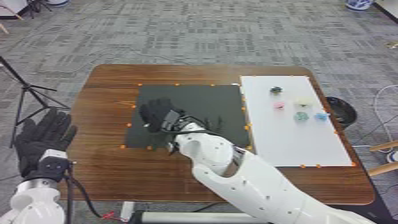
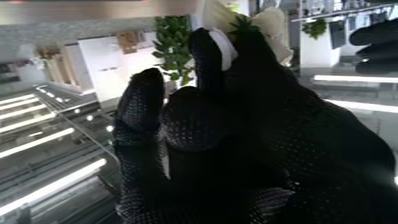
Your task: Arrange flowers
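Head view: five flowers [image 1: 279, 105] unplaced near desk's [image 1: 102, 165] right edge, right hand [image 1: 161, 114] grips white flower [image 2: 271, 24] over mat [image 1: 182, 93], likely early.

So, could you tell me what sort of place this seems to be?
Probably an indoor robotics lab or demo room: a tripod stands on grey carpet near the robot's wooden table, and rows of long strip lights show in the right wrist view.
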